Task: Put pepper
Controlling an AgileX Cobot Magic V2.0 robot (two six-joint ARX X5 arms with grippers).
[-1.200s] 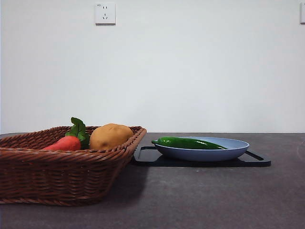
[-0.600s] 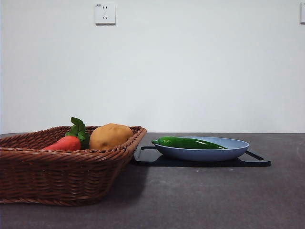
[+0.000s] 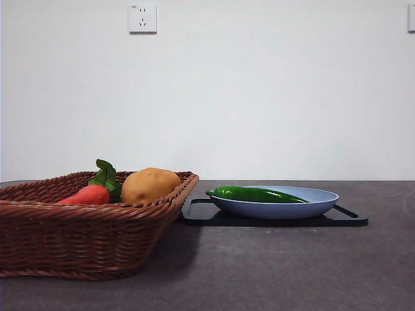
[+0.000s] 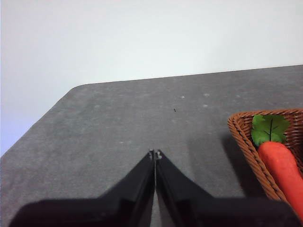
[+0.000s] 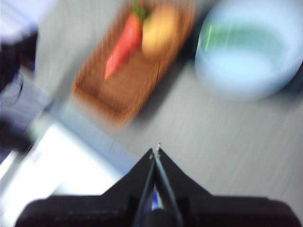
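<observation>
Across the last second nothing on the table (image 3: 272, 272) has moved, so no grasp has begun. One pepper (image 3: 256, 194) lies in one blue plate (image 3: 324, 202) on one black tray (image 3: 353, 220). One basket (image 3: 78, 240) holds one potato (image 3: 150, 184) and apparently one carrot (image 3: 86, 195). The left claw (image 4: 155, 153) and right claw (image 5: 156, 150) are both pressed together, away from the pepper.

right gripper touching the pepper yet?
Apart. The right wrist view shows the right gripper shut, high above bare table, with the pepper lying in the blue plate far off. No arm shows in the front view.
</observation>
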